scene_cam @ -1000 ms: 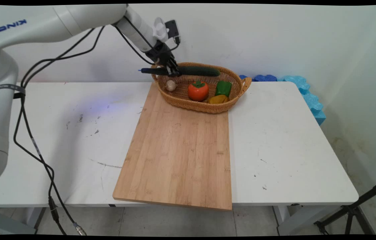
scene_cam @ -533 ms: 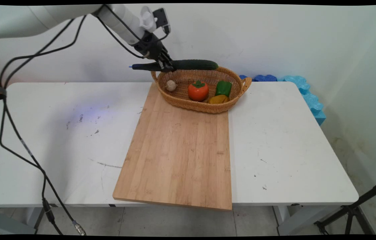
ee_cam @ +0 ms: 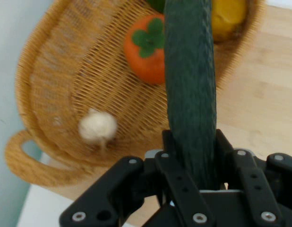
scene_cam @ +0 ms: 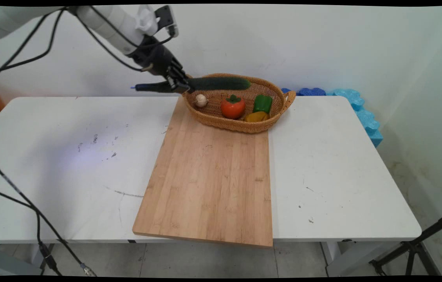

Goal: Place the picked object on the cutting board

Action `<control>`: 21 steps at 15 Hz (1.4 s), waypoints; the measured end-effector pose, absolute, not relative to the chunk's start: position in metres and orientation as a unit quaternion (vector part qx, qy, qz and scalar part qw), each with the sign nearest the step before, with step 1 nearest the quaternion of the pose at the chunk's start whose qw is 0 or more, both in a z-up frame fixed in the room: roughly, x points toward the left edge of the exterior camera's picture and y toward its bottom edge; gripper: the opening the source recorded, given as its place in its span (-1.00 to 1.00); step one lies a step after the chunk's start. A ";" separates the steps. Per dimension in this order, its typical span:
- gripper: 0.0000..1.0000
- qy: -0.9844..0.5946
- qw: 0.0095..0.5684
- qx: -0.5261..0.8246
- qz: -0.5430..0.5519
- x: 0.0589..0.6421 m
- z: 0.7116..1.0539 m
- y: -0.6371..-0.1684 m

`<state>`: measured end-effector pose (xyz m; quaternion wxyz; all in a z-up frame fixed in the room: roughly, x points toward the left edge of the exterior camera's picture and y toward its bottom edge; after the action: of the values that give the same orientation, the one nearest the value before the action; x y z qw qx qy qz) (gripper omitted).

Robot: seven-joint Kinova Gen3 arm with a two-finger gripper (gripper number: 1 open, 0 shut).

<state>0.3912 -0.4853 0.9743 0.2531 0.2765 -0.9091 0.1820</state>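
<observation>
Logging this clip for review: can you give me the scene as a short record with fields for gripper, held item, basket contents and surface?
gripper: gripper shut on the cucumber, held level in the air over the basket's left rim
basket: wicker basket on the far end of the cutting board
basket contents: garlic, tomato, green pepper, yellow pepper
surface: white table

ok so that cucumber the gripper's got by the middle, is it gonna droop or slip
Probably stiff: the cucumber juts level from the gripper without sagging. Its bumpy skin likely helps grip. Held near its middle over the basket, it's less likely to pivot downward.
</observation>
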 end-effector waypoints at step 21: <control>-1.00 -0.936 0.266 0.232 0.011 0.385 0.916 -0.336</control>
<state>0.3850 -0.3361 0.9161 0.2656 0.2322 -0.9356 0.0108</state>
